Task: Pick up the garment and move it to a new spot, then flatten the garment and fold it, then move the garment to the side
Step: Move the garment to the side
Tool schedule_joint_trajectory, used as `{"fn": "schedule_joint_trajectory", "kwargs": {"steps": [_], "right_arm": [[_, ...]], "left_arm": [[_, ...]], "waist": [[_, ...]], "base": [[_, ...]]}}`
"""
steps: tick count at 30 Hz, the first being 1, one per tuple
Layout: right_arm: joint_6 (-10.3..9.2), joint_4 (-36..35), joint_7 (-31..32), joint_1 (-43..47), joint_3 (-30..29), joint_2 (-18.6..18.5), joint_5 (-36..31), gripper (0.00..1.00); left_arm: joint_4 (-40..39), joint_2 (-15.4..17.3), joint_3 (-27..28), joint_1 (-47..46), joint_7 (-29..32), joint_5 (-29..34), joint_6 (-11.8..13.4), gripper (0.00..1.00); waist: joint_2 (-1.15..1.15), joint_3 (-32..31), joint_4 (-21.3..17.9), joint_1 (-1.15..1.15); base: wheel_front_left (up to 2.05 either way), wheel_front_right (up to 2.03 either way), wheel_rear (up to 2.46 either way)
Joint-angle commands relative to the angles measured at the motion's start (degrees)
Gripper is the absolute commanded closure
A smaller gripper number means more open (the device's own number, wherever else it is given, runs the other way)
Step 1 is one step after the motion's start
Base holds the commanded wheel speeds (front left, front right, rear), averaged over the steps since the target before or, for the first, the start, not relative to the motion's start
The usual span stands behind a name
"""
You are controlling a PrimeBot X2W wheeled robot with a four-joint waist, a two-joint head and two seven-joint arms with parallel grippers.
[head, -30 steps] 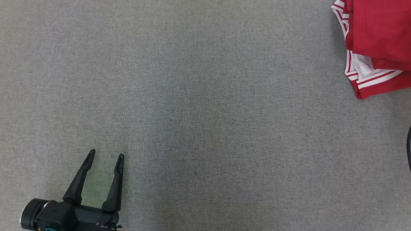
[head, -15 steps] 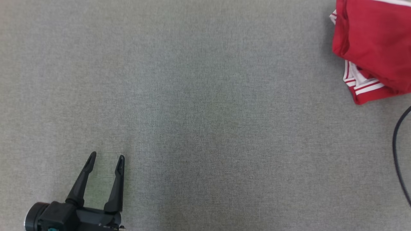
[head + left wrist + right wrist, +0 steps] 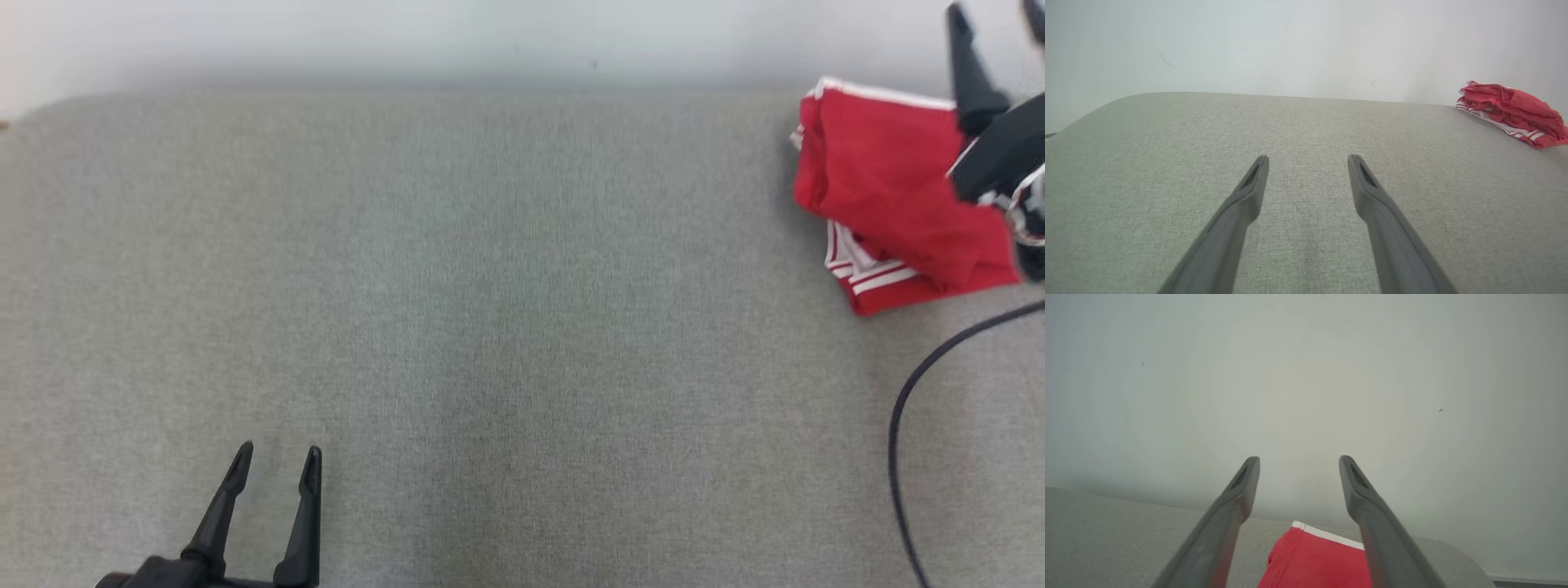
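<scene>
There is one garment [image 3: 882,196], one desk [image 3: 522,286] covered in grey cloth, one thin black cable [image 3: 906,392] and two pincers. The garment is red with white stripes. In the head view it lies bunched in a rough fold at about 2 o'clock, close to the desk's far edge under the pale wall [image 3: 408,41]. The left pincer [image 3: 278,452] sits at 7 o'clock, well apart from the garment, its two dark fingers spread and pointing toward 12 o'clock with only desk cloth between them. Its wrist view shows the same open spread [image 3: 1308,157] low over the desk, with the garment [image 3: 1515,108] a small red heap off at 2 o'clock. The right pincer [image 3: 996,12] is at 2 o'clock, its body overlapping the garment's right side and its fingers aimed at 12 o'clock toward the wall. In its wrist view the fingers stand wide apart [image 3: 1299,458] against bare wall, open, with the garment's white-trimmed edge [image 3: 1318,563] below at 6 o'clock. The frame edge cuts off the right pincer's outer finger and body, the left pincer's base, and both ends of the cable, which curves from 3 to 5 o'clock. Whether the right pincer's body touches the garment cannot be told.
</scene>
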Motion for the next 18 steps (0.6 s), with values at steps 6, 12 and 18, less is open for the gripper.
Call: {"fn": "schedule_joint_trajectory", "kwargs": {"steps": [6, 12, 18], "right_arm": [[-0.04, -4.31, -0.46, 9.08, -9.25, 4.73, -4.66, 0.00], [-0.04, -8.34, -0.45, 17.10, -16.83, 8.36, -10.33, 0.00], [-0.04, -14.73, -0.46, 27.05, -24.86, 12.70, -17.45, 0.00]], "left_arm": [[-0.56, 0.63, 0.80, 3.17, -0.30, -0.36, 1.01, 0.00], [-0.97, 0.91, 1.05, 4.84, 0.14, -0.57, 1.54, 0.00], [-1.23, 0.76, 1.29, 5.96, 0.39, -0.94, 2.48, 0.00]], "waist": [[0.00, -6.97, -0.22, 0.01], [0.00, -9.22, -0.76, 0.01], [0.00, -10.83, -1.48, 0.01]], "base": [[0.00, 0.00, 0.00], [0.00, 0.00, 0.00], [0.00, 0.00, 0.00]]}}
